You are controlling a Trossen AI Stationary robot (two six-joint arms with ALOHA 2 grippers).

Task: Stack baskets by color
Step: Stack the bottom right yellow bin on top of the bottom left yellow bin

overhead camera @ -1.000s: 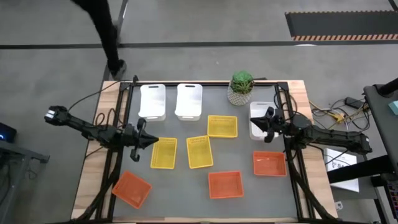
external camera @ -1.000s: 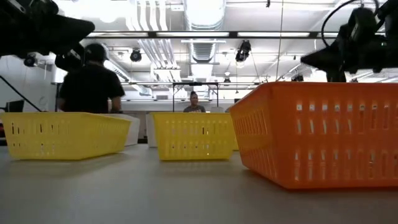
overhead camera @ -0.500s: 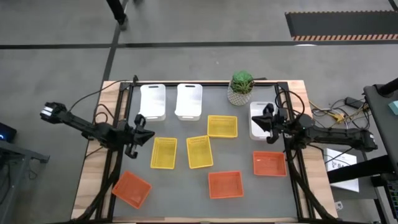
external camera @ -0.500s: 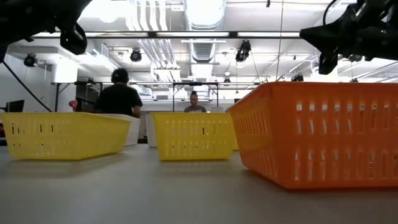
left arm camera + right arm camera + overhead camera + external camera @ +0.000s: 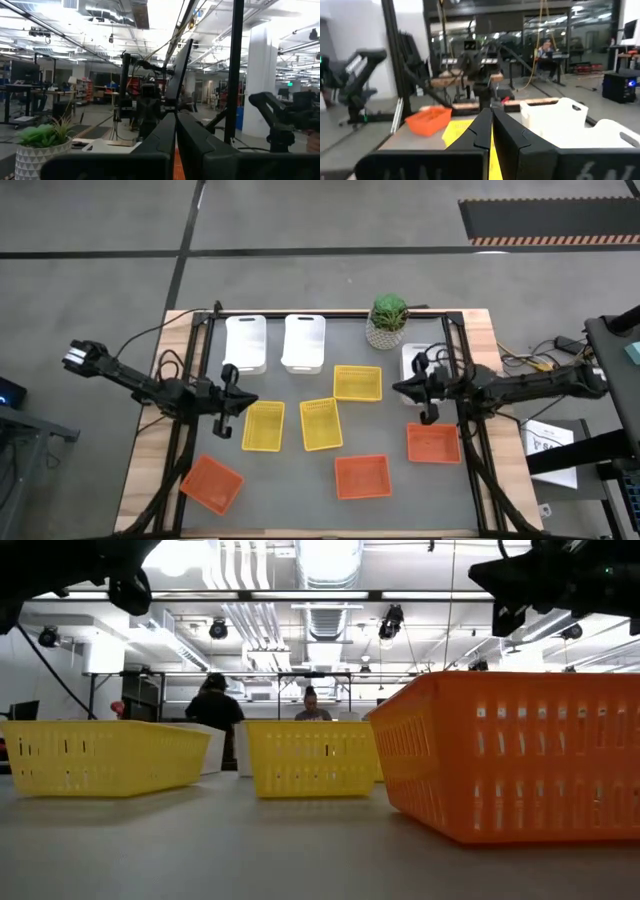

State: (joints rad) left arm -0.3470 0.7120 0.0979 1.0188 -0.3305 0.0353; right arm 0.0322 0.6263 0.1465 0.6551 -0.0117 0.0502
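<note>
In the high view, two white baskets point(image 5: 245, 343) point(image 5: 304, 342) stand at the far edge, and a third point(image 5: 413, 360) is partly hidden under my right arm. Three yellow baskets point(image 5: 357, 383) point(image 5: 321, 423) point(image 5: 263, 426) sit mid-table, and three orange baskets point(image 5: 211, 483) point(image 5: 362, 476) point(image 5: 433, 443) sit nearer the front. All rest flat on their bottoms. My left gripper point(image 5: 240, 402) is shut above the table beside the left yellow basket. My right gripper point(image 5: 400, 388) is shut, raised and points toward the table's left. Both are empty; the fingers meet in the wrist views point(image 5: 176, 131) point(image 5: 490, 125).
A green potted plant point(image 5: 389, 321) stands at the far edge between the white baskets. Black frame rails point(image 5: 190, 410) point(image 5: 470, 420) run along the table's left and right sides. A person point(image 5: 214, 710) stands in the room beyond the table. In the low view both arms hang high above the baskets.
Both grippers have risen and tipped their fingers upward, staying shut. My right gripper has swung from pointing at the right white basket toward the table's left and rolled. The baskets have not moved. A person behind the table has walked away.
</note>
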